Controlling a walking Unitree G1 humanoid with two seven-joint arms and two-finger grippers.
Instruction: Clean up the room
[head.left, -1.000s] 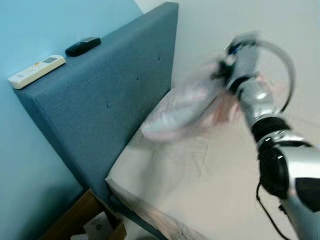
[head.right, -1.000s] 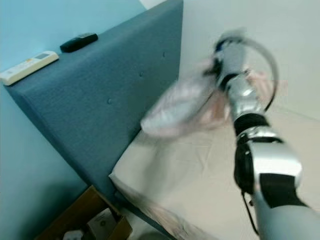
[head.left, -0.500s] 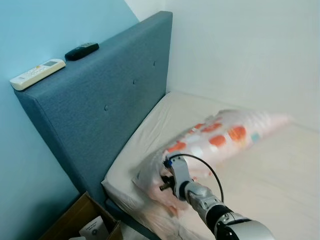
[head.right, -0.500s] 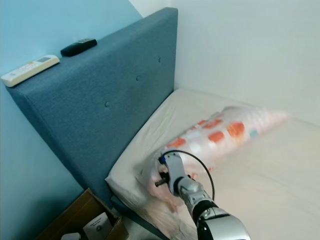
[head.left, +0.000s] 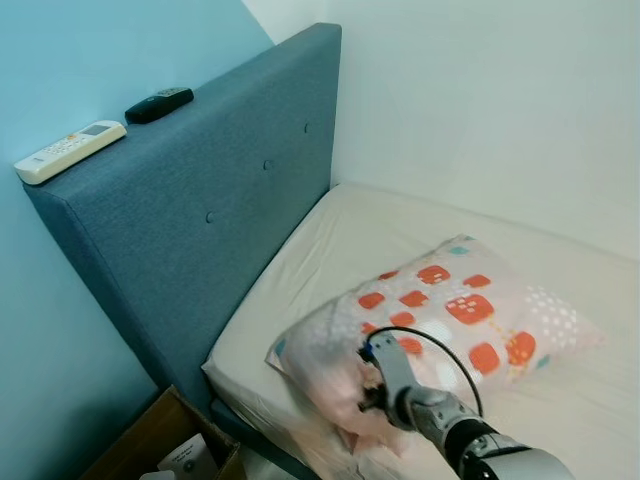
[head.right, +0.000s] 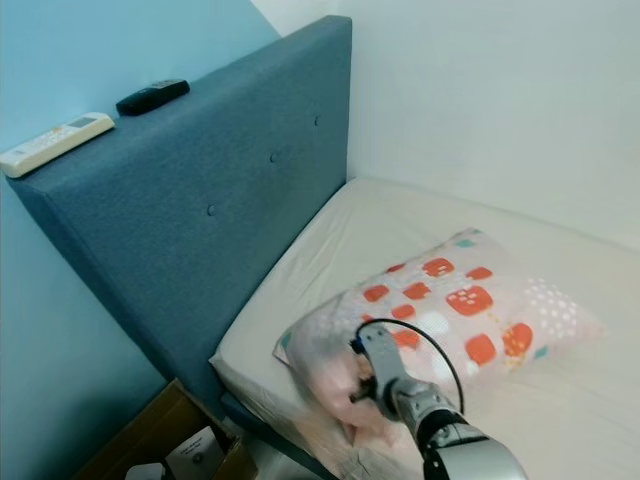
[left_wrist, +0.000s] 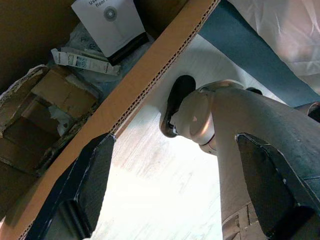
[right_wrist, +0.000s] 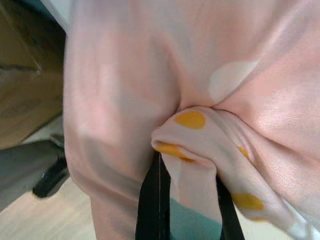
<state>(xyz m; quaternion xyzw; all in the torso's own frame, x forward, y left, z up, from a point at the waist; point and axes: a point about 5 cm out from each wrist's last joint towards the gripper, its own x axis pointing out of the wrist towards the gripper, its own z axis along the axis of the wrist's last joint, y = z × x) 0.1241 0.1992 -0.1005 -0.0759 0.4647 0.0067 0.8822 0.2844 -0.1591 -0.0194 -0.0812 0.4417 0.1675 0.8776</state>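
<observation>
Right wrist view puts you closest: the right gripper has its two black fingers pinched on a fold of the pillow, pink cloth with yellow dots bunched between them. In the eye views that gripper sits at the pillow's near corner, by the bed's front edge. The left gripper hangs idle with its fingers wide apart over the floor, beside the cardboard box.

By my reading you are nearly through this step: the pillow lies flat on the bed, slanted across the mattress and a little out from the headboard rather than against it. What seems left is to let go of the fold, perhaps nudge the pillow toward the headboard, then see to the rest of the room.

Your count, near to far: one box on the floor with papers and small cartons in it, one pillow, one bed, and two remotes on top of the headboard, a white remote and a black remote.
</observation>
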